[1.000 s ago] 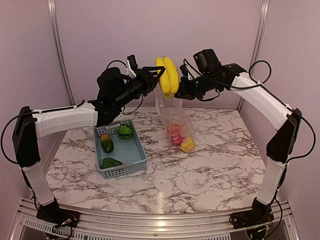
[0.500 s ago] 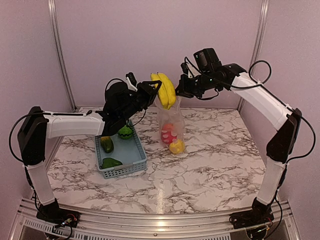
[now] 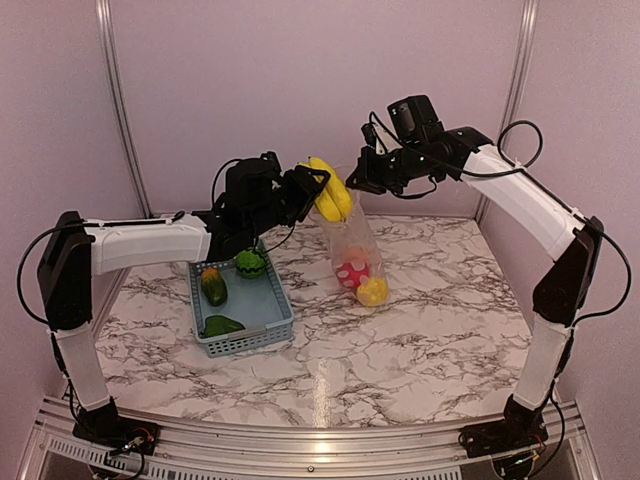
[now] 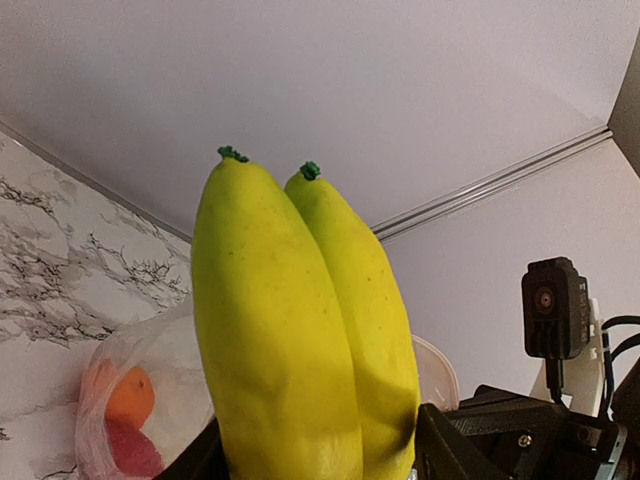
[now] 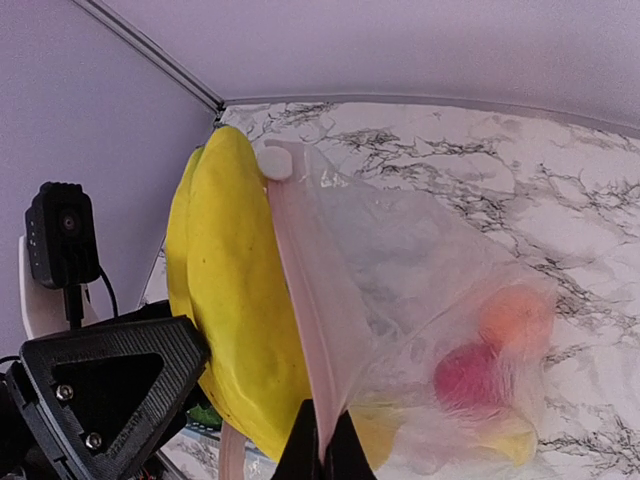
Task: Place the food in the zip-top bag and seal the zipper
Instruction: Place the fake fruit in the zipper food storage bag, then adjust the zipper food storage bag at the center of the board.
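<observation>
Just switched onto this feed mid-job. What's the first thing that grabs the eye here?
The bright yellow bananas, up in the air over the far middle of the table, between the fingers of the left gripper and right against the zipper. Next, the clear zip-top bag hanging from the right gripper, which pinches that strip, with red, orange and yellow pieces at its bottom. The basket at left holds green pieces.

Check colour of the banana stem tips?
Dark green stem tips on the yellow bananas; the left wrist view shows them best.
</observation>
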`<state>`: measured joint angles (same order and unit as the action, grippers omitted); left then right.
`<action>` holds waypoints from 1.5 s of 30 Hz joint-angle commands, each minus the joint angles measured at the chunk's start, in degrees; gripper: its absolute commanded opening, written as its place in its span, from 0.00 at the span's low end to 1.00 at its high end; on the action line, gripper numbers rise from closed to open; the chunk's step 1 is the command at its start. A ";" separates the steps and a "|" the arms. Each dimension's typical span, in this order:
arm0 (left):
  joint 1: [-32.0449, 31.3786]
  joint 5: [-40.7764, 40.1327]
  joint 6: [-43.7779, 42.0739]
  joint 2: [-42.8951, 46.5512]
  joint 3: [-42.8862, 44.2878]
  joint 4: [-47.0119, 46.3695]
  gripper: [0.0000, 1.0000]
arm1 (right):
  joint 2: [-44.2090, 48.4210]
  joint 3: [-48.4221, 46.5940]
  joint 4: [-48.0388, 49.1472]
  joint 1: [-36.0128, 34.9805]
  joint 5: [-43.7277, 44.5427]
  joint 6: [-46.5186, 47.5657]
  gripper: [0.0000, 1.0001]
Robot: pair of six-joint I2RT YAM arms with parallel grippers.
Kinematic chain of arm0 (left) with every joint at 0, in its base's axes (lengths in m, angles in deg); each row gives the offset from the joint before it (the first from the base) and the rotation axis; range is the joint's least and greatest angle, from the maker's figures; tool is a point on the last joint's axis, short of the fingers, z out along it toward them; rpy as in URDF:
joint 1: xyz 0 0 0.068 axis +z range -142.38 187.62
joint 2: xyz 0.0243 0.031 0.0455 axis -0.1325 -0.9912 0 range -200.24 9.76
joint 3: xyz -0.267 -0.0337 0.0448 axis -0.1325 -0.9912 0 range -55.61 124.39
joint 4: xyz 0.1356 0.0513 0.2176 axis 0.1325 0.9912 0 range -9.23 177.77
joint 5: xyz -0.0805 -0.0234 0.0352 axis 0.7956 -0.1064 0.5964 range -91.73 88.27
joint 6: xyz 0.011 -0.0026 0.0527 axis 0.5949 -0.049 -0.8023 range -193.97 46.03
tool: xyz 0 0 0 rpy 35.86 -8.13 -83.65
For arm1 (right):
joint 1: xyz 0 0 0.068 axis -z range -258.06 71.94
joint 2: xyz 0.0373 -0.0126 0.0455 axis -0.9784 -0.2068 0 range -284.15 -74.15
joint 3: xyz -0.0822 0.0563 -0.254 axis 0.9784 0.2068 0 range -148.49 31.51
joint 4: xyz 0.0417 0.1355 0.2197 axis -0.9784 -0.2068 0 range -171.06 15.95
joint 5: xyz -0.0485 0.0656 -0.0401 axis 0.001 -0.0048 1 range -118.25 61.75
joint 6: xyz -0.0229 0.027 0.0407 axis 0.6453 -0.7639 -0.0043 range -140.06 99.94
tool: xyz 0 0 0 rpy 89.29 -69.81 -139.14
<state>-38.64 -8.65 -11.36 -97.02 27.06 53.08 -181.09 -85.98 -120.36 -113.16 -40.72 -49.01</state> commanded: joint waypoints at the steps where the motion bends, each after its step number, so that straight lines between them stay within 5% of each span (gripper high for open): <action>1: -0.56 1.16 -7.44 1.91 4.46 3.60 0.60 | -0.14 -1.38 3.23 0.65 -2.19 -0.74 0.00; 9: -1.88 0.88 -18.20 5.02 7.23 8.73 0.61 | -0.65 -0.45 4.03 1.53 -2.30 -0.63 0.00; 17: -2.53 -1.31 -21.39 5.06 11.46 18.56 0.87 | -0.45 1.58 5.69 1.88 -3.14 -1.09 0.00; 24: -2.60 -1.08 -25.32 6.71 16.29 20.83 0.90 | -0.26 1.01 5.40 2.21 -3.11 -0.87 0.00; 30: -2.44 -10.06 -27.68 8.78 19.88 43.51 0.75 | 0.36 1.68 5.46 2.23 -3.00 -0.84 0.00; 35: -1.97 -5.24 -24.77 6.44 19.59 57.60 0.67 | 0.69 2.84 5.61 2.22 -2.98 -0.41 0.00; 45: -0.03 0.08 -22.07 2.94 18.92 55.08 0.61 | -0.47 3.35 5.45 1.27 -4.22 0.24 0.00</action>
<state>-40.00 -11.43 -35.10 -92.78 46.14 107.09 -181.11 -82.20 -116.01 -111.38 -44.11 -49.57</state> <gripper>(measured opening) 0.620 0.003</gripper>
